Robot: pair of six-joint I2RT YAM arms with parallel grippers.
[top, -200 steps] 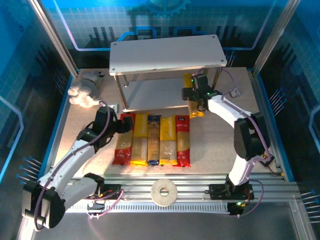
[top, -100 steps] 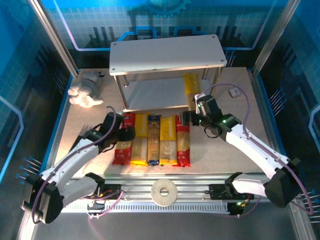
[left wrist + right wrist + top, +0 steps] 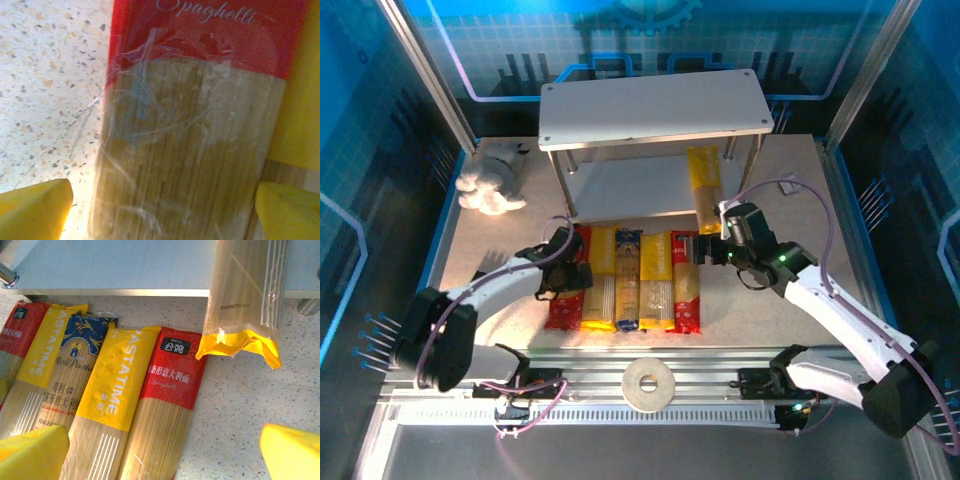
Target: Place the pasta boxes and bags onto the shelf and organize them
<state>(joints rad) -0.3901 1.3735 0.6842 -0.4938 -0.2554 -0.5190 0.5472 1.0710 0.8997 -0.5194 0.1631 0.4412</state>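
Note:
The shelf has a white top board and a lower board. One yellow pack lies on the lower board's right end, its near end hanging over the edge. On the table five packs lie side by side: red, yellow, blue-ended, yellow, red. My left gripper is open, low over the left red pack with a finger on each side. My right gripper hangs open above the right red pack.
A flat beige ring lies on the metal rails at the front. A white plush lump sits at the back left beside the shelf legs. Blue enclosure walls close in the table on three sides.
My right gripper left the yellow pack on the lower board and drew back toward the right red pack. My left gripper moved frontward and lower onto the left red pack.

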